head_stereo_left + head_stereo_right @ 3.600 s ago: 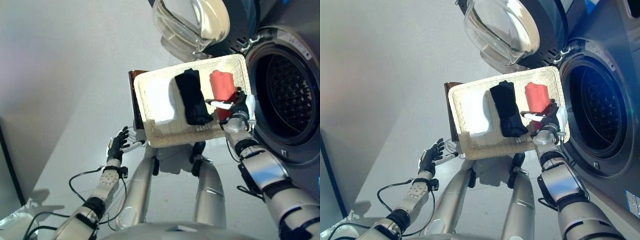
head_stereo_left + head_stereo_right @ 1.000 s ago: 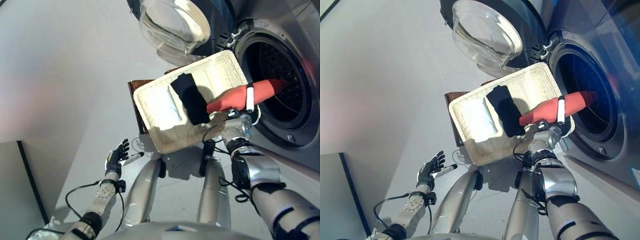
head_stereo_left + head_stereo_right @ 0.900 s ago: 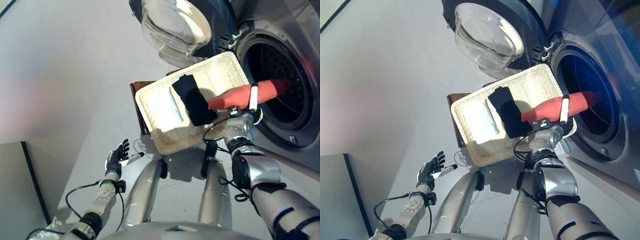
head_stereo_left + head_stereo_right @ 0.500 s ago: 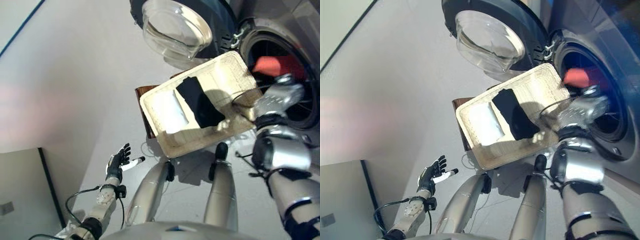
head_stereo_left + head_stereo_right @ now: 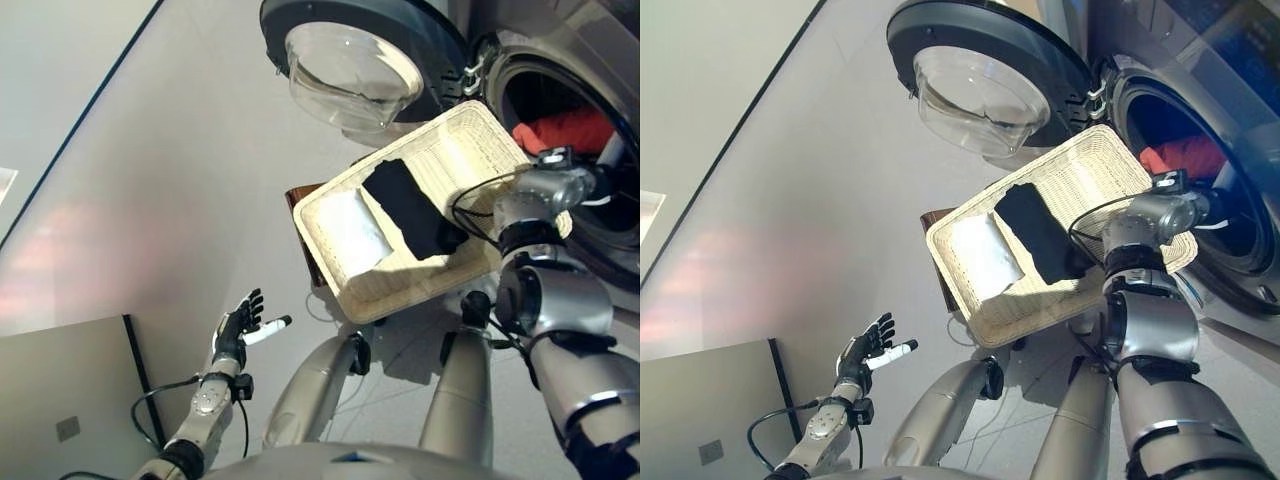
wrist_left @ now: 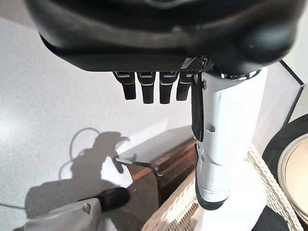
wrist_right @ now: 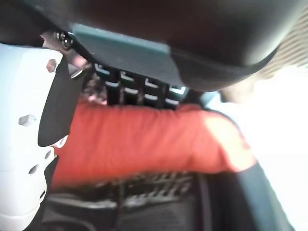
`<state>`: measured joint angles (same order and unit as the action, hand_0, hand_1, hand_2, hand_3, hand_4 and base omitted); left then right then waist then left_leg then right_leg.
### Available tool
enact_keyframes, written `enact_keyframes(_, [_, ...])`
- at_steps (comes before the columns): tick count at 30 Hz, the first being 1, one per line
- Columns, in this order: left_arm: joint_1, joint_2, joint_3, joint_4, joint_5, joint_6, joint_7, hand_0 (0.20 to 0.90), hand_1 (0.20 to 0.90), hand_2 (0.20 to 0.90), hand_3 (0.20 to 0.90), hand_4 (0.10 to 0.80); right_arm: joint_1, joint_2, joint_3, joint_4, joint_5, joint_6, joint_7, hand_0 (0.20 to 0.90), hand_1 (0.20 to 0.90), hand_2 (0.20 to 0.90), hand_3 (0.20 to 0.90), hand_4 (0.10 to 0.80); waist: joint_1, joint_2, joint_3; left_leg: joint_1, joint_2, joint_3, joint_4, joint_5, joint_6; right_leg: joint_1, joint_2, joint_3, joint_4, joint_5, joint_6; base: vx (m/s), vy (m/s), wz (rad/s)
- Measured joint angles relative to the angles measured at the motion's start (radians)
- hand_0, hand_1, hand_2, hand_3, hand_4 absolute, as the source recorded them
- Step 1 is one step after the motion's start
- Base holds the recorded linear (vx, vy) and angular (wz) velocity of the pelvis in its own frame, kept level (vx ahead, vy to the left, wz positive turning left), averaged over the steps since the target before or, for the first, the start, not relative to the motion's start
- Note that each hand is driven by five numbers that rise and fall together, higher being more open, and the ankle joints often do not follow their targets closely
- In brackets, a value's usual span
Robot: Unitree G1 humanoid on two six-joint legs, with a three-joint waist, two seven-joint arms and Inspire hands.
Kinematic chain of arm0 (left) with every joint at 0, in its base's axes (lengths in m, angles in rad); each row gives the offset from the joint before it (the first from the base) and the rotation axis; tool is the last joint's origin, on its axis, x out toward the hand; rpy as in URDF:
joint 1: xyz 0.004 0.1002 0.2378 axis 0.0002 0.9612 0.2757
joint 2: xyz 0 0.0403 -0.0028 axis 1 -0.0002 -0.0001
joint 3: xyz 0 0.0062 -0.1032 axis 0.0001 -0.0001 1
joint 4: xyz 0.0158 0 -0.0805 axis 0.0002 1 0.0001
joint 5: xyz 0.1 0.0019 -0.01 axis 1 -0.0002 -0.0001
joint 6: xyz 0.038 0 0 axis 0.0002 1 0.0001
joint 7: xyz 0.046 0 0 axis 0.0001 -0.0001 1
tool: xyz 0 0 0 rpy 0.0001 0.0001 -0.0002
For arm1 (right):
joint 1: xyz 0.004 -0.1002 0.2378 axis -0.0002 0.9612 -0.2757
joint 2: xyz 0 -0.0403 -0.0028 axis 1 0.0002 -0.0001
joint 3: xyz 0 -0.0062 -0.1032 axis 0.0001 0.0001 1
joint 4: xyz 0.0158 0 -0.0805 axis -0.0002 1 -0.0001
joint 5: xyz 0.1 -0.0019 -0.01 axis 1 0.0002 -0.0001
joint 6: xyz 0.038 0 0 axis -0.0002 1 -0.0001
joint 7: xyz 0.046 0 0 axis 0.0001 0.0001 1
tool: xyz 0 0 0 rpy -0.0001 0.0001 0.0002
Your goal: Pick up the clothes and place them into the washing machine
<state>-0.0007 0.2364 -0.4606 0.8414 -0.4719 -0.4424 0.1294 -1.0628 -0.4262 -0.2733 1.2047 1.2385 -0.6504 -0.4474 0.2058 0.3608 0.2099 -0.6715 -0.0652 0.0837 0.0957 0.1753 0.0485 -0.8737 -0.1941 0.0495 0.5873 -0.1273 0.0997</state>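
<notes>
A red cloth [image 5: 565, 130] is in the washing machine's drum [image 5: 600, 215] opening. In the right wrist view the red cloth [image 7: 144, 139] shows between the thumb and fingers of my right hand [image 7: 24, 144], which are starting to open. That right hand [image 5: 1202, 206] reaches over the basket's corner into the drum opening. The wicker basket [image 5: 470, 135] holds a folded white cloth [image 5: 352, 226] and a black cloth [image 5: 412, 208] side by side. My left hand [image 5: 238, 328] hangs open and empty at the lower left, far from the basket.
The round glass door [image 5: 350, 60] stands swung open beyond the basket. A brown stand [image 5: 301, 196] carries the basket; its edge [image 6: 159, 166] shows in the left wrist view. A grey panel [image 5: 60, 400] stands at the lower left.
My right hand carried the red cloth from the basket into the drum and is only now letting it go; the cloth is still at the hand. The camera view has shifted. The left hand stayed idle.
</notes>
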Motion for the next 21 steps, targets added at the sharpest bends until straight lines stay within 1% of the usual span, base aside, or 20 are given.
enact_keyframes(4, [0.002, -0.011, -0.032, 0.018, 0.004, 0.003, 0.0, 0.9, 0.9, 0.9, 0.9, 0.8, 0.012, 0.015, 0.007, 0.038, 0.008, 0.03, 0.033, 0.9, 0.9, 0.9, 0.9, 0.8, -0.001, 0.007, -0.004, 0.019, 0.0, -0.002, -0.011, -0.002, -0.005, 0.016, 0.0, -0.002, -0.003, 0.0, 0.0, 0.0, 0.0, 0.0])
enact_keyframes(5, [0.005, -0.016, -0.034, 0.025, 0.008, 0.008, 0.0, 0.9, 0.9, 0.9, 0.9, 0.8, 0.013, 0.019, 0.009, 0.044, 0.008, 0.039, 0.036, 0.9, 0.9, 0.9, 0.9, 0.8, -0.004, 0.008, -0.005, 0.021, 0.0, -0.002, -0.013, -0.001, -0.006, 0.019, 0.0, -0.003, -0.004, -0.003, -0.005, 0.0, 0.0, 0.0])
enact_keyframes(9, [0.015, -0.025, -0.037, 0.031, 0.011, 0.022, 0.0, 0.9, 0.9, 0.9, 0.9, 0.8, 0.014, 0.028, 0.035, 0.073, 0.008, 0.043, 0.042, 0.9, 0.9, 0.9, 0.9, 0.8, -0.006, 0.011, -0.007, 0.022, 0.0, -0.005, -0.013, -0.001, -0.006, 0.024, 0.0, -0.005, -0.008, -0.003, -0.006, 0.0, 0.0, 0.0])
enact_keyframes(15, [0.02, -0.025, -0.037, 0.03, 0.011, 0.022, 0.0, 0.9, 0.9, 0.9, 0.9, 0.8, 0.015, 0.038, 0.045, 0.073, 0.009, 0.043, 0.06, 0.9, 0.9, 0.9, 0.9, 0.8, -0.007, 0.011, -0.008, 0.022, 0.001, -0.006, -0.014, -0.001, -0.006, 0.025, 0.0, -0.007, -0.01, 0.0, 0.0, 0.0, 0.0, 0.0])
enact_keyframes(17, [0.02, -0.024, -0.037, 0.031, 0.011, 0.022, 0.0, 0.9, 0.9, 0.9, 0.9, 0.8, 0.015, 0.037, 0.049, 0.074, 0.008, 0.064, 0.06, 0.9, 0.9, 0.9, 0.9, 0.8, -0.009, 0.011, -0.008, 0.022, 0.001, -0.007, -0.015, -0.001, -0.006, 0.026, 0.001, -0.007, -0.012, 0.002, 0.002, 0.0, 0.0, 0.0])
enact_keyframes(19, [0.02, -0.024, -0.036, 0.031, 0.011, 0.022, 0.0, 0.9, 0.9, 0.9, 0.9, 0.8, 0.015, 0.022, 0.096, 0.113, -0.012, 0.091, 0.06, 0.9, 0.9, 0.9, 0.9, 0.8, -0.013, 0.01, -0.008, 0.022, 0.002, -0.007, -0.013, 0.001, -0.003, 0.028, 0.002, -0.008, -0.015, 0.003, 0.003, -0.015, -0.019, 0.0])
enact_keyframes(21, [0.02, -0.024, -0.034, 0.031, 0.015, 0.022, 0.0, 0.9, 0.9, 0.9, 0.9, 0.8, 0.016, 0.009, 0.174, 0.166, -0.063, 0.138, 0.056, 0.9, 0.9, 0.9, 0.9, 0.8, -0.019, 0.009, -0.009, 0.022, 0.003, -0.007, -0.012, 0.001, -0.002, 0.03, 0.008, -0.009, -0.015, 0.003, 0.004, -0.039, -0.058, 0.0])
